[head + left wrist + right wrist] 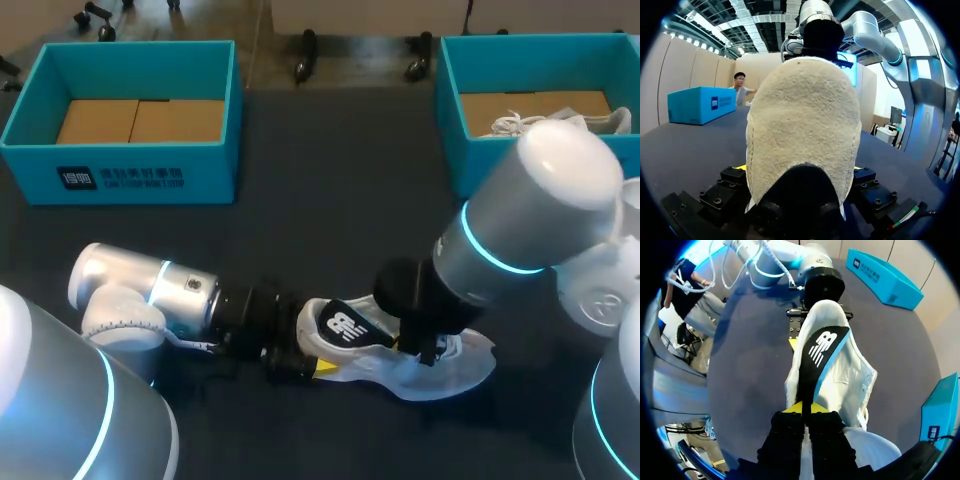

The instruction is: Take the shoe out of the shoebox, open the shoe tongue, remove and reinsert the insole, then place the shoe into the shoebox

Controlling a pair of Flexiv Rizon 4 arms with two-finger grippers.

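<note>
The white shoe (440, 370) lies on the desk (330, 200), long axis running arm to arm, heel at the left gripper (300, 358). Its fingers grasp the heel, tips mostly hidden behind it. The right gripper (802, 409) pinches the black insole (820, 347).

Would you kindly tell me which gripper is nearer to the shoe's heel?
Left. The left gripper clasps the shoe's heel; the right gripper pinches the insole farther toward the toe.
</note>
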